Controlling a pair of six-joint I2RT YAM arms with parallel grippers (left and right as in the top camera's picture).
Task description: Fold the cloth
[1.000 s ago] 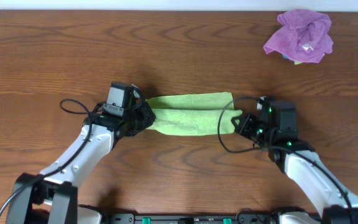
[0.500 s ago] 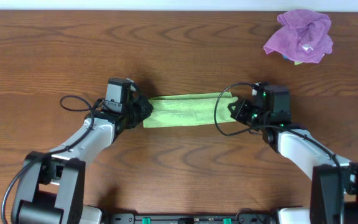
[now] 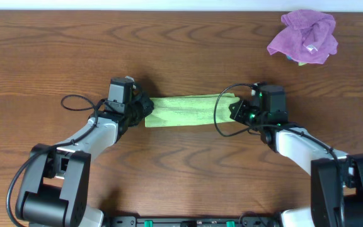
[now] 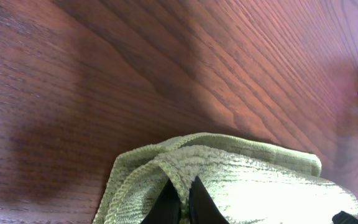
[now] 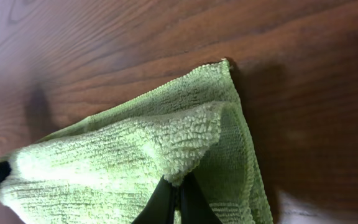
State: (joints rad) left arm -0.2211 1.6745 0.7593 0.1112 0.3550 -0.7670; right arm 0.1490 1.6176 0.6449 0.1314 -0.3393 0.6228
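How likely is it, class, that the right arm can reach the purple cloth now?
Probably not yet: the right end effector is shut on the green cloth, though nothing blocks the purple cloth.

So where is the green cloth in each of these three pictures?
Overhead: green cloth at centre, a narrow strip.
Left wrist: bottom middle, corner pinched in the left gripper.
Right wrist: lower centre-left, corner pinched in the right gripper.
Shared landmark: the brown wooden table under it.

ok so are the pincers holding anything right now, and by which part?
Both hold the green cloth: the left pincer pinches a raised fold at its left end, the right pincer a raised fold at its right end.
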